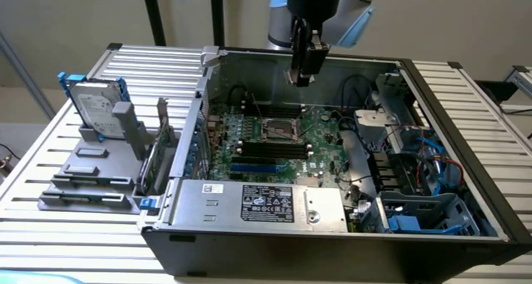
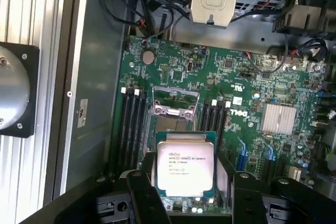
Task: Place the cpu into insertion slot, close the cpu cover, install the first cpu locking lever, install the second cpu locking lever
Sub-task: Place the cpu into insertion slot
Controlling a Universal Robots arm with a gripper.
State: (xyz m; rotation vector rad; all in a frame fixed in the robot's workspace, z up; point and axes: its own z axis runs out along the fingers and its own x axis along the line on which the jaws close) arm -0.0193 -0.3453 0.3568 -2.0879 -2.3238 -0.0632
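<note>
In the exterior view, a black open-sided computer case [image 1: 332, 246] lies on a ribbed silver metal counter [image 1: 50, 234]. The arm's black fingers [image 1: 301, 69] hang well above the green circuit board [image 1: 320, 150], near the rim of the case's far wall. The small square black insertion slot with its grey metal rim [image 1: 280, 131] sits below them on the board, and the air over it is open. A silver boxy power supply [image 1: 258, 203] lines the near wall. A grey hard drive in a blue bracket [image 1: 93, 109] stands outside, at the exterior view's left. The wrist view gives what this one cannot. The fingers [image 2: 140, 187] are clamped on two opposite sides of the cpu [image 2: 185, 163], a small flat square chip with a silver metal top and a green border, held clear of the board [image 2: 247, 77]. Just beyond the chip lies the insertion slot [image 2: 176, 125], with the silvery frame of the cpu cover [image 2: 175, 111] at its far edge. Long black memory slots [image 2: 131, 124] flank the socket closely on both sides, and the grey case wall [image 2: 97, 77] runs just past one bank.
</note>
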